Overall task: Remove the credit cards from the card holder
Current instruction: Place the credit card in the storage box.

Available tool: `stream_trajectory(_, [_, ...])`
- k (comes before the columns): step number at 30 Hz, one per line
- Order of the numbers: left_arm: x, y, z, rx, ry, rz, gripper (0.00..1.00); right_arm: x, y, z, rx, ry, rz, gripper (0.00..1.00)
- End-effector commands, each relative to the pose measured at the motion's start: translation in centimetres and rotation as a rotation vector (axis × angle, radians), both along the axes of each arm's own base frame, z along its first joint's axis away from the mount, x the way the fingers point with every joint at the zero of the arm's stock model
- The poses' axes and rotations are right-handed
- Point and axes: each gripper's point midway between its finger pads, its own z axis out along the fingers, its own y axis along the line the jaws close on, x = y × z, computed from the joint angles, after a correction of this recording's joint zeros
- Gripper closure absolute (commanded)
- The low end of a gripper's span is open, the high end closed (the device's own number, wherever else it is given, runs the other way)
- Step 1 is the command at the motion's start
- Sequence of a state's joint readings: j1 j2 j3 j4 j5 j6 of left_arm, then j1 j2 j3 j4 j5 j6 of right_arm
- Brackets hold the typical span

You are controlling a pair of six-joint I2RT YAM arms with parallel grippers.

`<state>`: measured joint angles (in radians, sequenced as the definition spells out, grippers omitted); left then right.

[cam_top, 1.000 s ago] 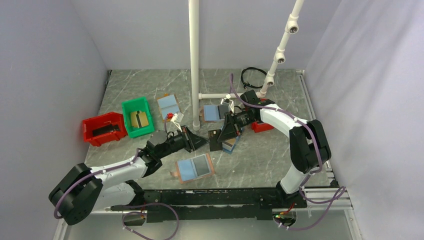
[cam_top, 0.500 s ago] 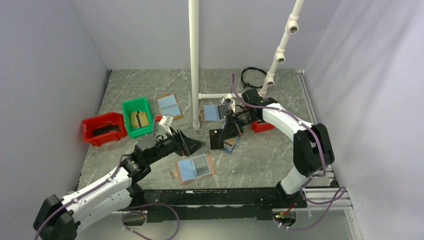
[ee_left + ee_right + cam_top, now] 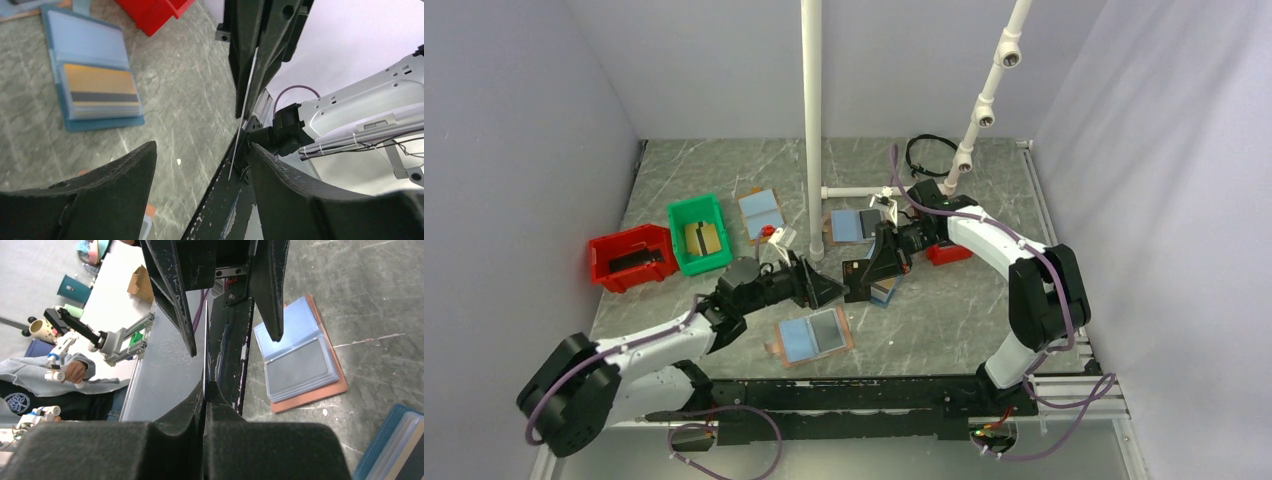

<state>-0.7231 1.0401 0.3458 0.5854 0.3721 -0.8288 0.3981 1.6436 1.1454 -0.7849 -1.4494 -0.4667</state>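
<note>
Above mid-table, between the two grippers: one dark credit card (image 3: 854, 279), upright on edge, clear of the table (image 3: 944, 310). Pinched along one side by the right gripper (image 3: 206, 390), fingers closed flat on both faces. Straddled by the left gripper (image 3: 201, 150), fingers spread wide to either side, apparently not touching.

Thin, light, stiff enough to keep flat but likely springy. Glossy faces, so probably apt to slip or pivot under a light pinch. Best taken on the free half, pads flat on the faces and well in from the edge, before any release by the other side.

Toward the near edge: card holder (image 3: 796, 341), open and flat, tan rim, blue inside. Second dark card (image 3: 828, 328) lodged in one half, probably snug in its sleeve, best drawn out by an exposed edge.

Just under the right gripper: navy holder (image 3: 100, 124) with yellow-striped card (image 3: 100, 82).

At far left: red bin (image 3: 629, 236) and green bin (image 3: 694, 205).
</note>
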Motion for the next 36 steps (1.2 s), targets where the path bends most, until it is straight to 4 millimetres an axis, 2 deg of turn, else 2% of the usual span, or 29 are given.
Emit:
stream_trajectory(1, [0.0,-2.1,4.6,-0.138,-0.123,-0.103,0.32,0.1,0.3,0.7,0.054,-0.008,0.017,1.0])
stream_trajectory(3, [0.0,-2.6,4.2,-0.152,-0.103,-0.127,0.38,0.2,0.3,0.6,0.051,-0.004,0.016,1.0])
stream_trajectory(5, [-0.1,-3.0,4.1,-0.163,-0.094,-0.144,0.53,0.2,0.3,0.6,0.049,-0.002,0.016,1.0])
stream_trajectory(7, [-0.1,-3.3,4.0,-0.165,-0.086,-0.161,0.77,0.2,0.3,0.5,0.045,-0.007,0.015,1.0])
stream_trajectory(8, [-0.2,-3.3,3.9,-0.163,-0.083,-0.168,0.93,0.2,0.3,0.5,0.041,-0.011,0.013,1.0])
stream_trajectory(9, [-0.3,-3.4,3.9,-0.162,-0.081,-0.173,1.0,0.3,0.3,0.4,0.034,-0.016,0.01,1.0])
stream_trajectory(10, [-0.4,-3.3,3.9,-0.161,-0.078,-0.174,1.0,0.4,0.3,0.4,0.025,-0.025,0.007,0.98])
stream_trajectory(14, [-0.9,-2.4,3.4,-0.122,-0.066,-0.152,1.0,0.8,0.0,-0.1,-0.034,-0.088,-0.014,0.75])
stream_trajectory(18, [-1.7,-0.4,1.1,0.011,0.027,-0.093,1.0,1.3,-0.3,-0.3,-0.09,-0.164,-0.047,0.61])
stream_trajectory(22, [-1.9,3.1,-0.9,0.155,0.141,0.06,1.0,2.0,-0.8,-0.4,-0.15,-0.242,-0.089,0.58])
stream_trajectory(26, [-1.7,8.1,-2.4,0.315,0.244,0.293,1.0,2.6,-1.0,-0.8,-0.186,-0.286,-0.124,0.58])
stream_trajectory(31, [-0.1,13.8,-1.5,0.459,0.247,0.578,1.0,2.8,-1.1,-1.0,-0.203,-0.293,-0.132,0.59])
stream_trajectory(32, [0.4,14.6,-0.8,0.483,0.237,0.621,1.0,2.8,-1.1,-1.0,-0.202,-0.29,-0.132,0.59])
stream_trajectory(36, [2.7,17.6,-0.5,0.603,0.251,0.765,1.0,2.8,-1.1,-1.0,-0.201,-0.287,-0.131,0.59])
